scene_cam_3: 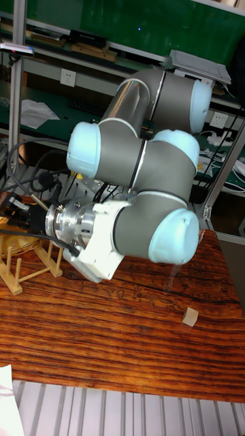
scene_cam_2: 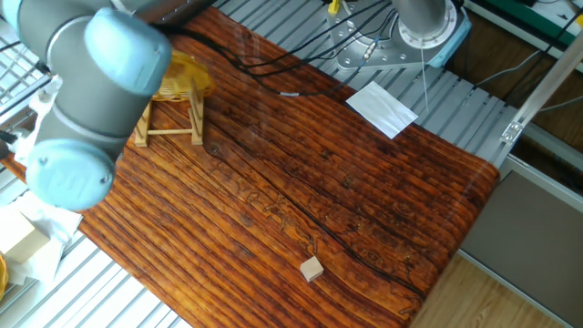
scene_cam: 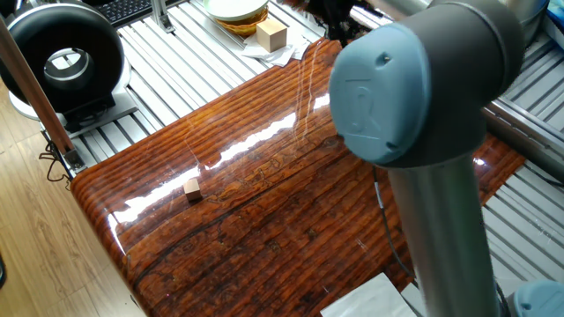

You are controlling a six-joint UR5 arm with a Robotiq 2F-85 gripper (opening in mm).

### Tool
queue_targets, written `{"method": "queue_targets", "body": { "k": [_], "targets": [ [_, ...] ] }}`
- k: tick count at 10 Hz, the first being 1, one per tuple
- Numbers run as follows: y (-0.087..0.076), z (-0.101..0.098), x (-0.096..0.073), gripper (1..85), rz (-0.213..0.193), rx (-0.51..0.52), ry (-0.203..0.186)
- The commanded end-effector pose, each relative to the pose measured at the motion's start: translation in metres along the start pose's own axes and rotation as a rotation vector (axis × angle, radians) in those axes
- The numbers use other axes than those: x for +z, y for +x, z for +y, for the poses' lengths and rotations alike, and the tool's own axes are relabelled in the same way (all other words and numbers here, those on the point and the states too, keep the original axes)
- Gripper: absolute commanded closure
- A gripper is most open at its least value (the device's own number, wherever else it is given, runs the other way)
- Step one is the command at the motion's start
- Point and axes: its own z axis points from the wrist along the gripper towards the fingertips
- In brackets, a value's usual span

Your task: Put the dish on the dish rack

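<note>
The robot's grey arm with pale blue joint caps (scene_cam_2: 100,82) fills the foreground in all three views and hides much of the table's far corner. A small pale wooden cube (scene_cam_2: 312,268) sits alone on the glossy reddish-brown striped wooden table (scene_cam_2: 301,173), toward 5 o'clock in the other fixed view. A white sheet of paper (scene_cam_2: 383,107) lies at the table's 1 o'clock edge, and thin black cables (scene_cam_2: 241,64) run across the 11 o'clock corner.

Off the table, at 12 o'clock in one fixed view, a pale bowl in a darker wicker basket (scene_cam: 236,11) stands beside a larger pale wooden block (scene_cam: 271,35). A black round fan-like device (scene_cam: 62,57) sits at 10 o'clock on ribbed metal.

The round golden yellow woven wicker dish (scene_cam_2: 185,75) rests at the top of the small light-wood dish rack with upright pegs (scene_cam_2: 168,114), at 10 o'clock. The pincer (scene_cam_3: 15,208) is at the dish; whether its jaws are open or closed cannot be told.

Green shelving lines the room behind.
</note>
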Motion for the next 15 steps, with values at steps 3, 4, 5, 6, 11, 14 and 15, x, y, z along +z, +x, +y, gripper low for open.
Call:
{"method": "queue_targets", "body": {
  "k": [3,4,5,6,11,14,15],
  "targets": [
    [0.007,-0.001,-0.018,52.0,-0.126,-0.095,-0.059],
    [0.007,0.001,-0.024,52.7,-0.173,-0.117,-0.071],
    [0.012,0.002,-0.029,58.0,-0.195,-0.128,-0.082],
    [0.017,0.007,-0.035,66.0,-0.223,-0.148,-0.104],
    [0.04,0.102,-0.091,84.7,-0.392,-0.219,-0.471],
    [0.046,0.15,-0.126,84.7,-0.438,-0.234,-0.693],
    [0.049,0.154,-0.128,84.7,-0.44,-0.234,-0.706]
  ]
}}
